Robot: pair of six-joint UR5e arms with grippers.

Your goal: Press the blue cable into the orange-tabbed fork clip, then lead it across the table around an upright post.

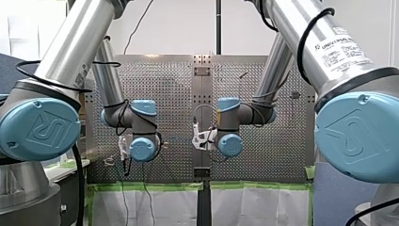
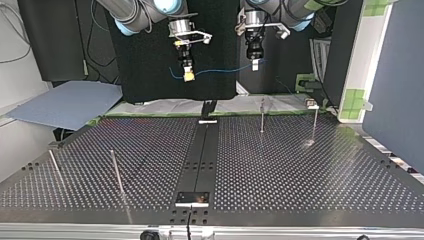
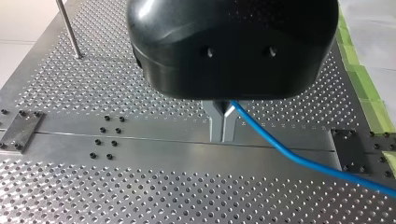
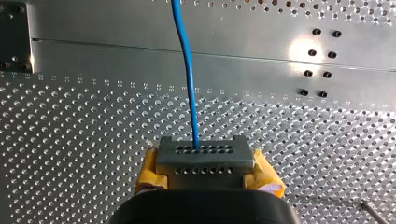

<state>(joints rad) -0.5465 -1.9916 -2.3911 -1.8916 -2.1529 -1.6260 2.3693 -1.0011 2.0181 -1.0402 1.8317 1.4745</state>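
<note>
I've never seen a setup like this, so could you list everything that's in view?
blue cable: one, blue, strung between the two grippers.
upright posts: four, metal, two toward each side of the top view.
perforated table: one, silver, under the arms.
flat sheet: one, grey-blue, beyond the table at the top view's left.
tape: green, along the table's lower edge in the front view.
my left gripper: black, metal fingers, shut on the cable.
my right gripper: yellow pads, shut on the cable.

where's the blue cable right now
In the top view the blue cable hangs in mid-air, strung between my right end effector at left and my left end effector at right.
</note>
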